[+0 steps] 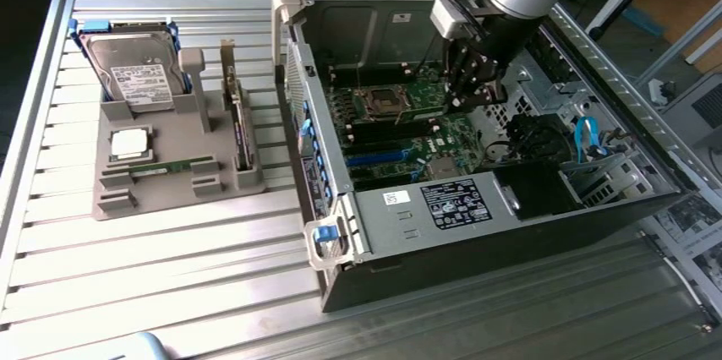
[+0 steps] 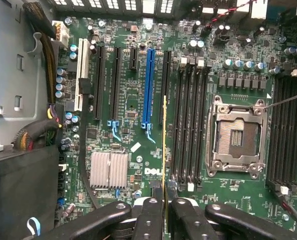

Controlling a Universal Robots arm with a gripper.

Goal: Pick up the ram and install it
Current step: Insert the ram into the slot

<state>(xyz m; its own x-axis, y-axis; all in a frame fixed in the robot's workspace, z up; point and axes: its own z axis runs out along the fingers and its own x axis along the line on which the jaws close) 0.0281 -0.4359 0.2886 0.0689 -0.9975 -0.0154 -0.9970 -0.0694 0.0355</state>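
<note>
Gripping ram (image 2: 164,145), motherboard (image 2: 138,150) marked "DELL"

Exterior view was bright, with strong glare on the ribbed tabletop (image 1: 169,250). Case (image 1: 496,233) interior sat shadowed. Wrist view was evenly lit, slightly soft.

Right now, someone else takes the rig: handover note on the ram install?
Pincer: shut on the ram, held edge-on inside the open PC case.
Ram: above the motherboard, hanging beside the black memory slots next to the empty CPU socket. Not seated in a slot.
Done: ram picked up and carried into the case.
Left: line it up with a slot and press it in.
Parts holder outside the case holds a hard drive and a CPU chip.
</note>
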